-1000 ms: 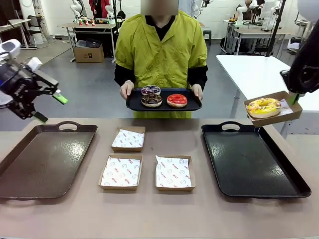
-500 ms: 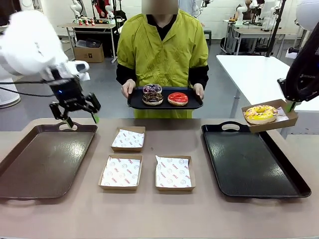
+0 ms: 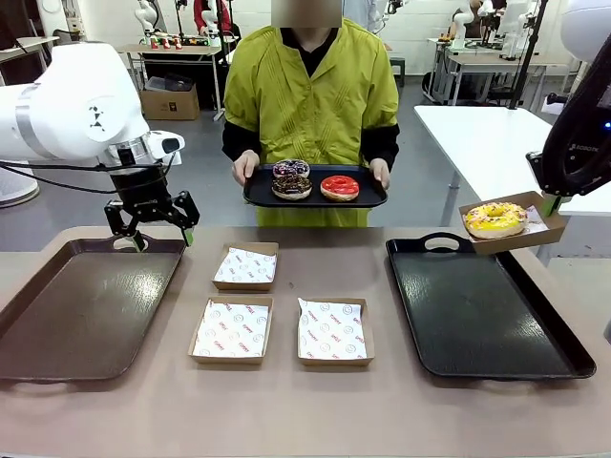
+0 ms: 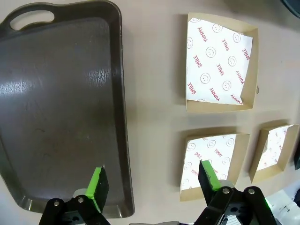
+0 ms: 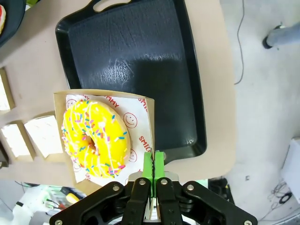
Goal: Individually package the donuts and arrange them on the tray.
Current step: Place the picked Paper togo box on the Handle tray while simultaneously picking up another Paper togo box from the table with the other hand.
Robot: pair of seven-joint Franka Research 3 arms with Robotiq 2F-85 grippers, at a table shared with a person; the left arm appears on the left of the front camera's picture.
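Hanging by one wall from the right gripper, pads pinched shut on the cardboard, the box w/ the yellow donut is in the air over the far right corner of the black tray, sticking out left of the jaws, so set-down prob. means down and nearer-left. Left gripper is wide, nothing in it, above the far end of the brown tray; other 3 donuts sit on the person's small tray, far side.

Yellow donut flat in a box in midair; red-glazed donut, chocolate donut, perhaps purple-drizzled donut on the far tray.
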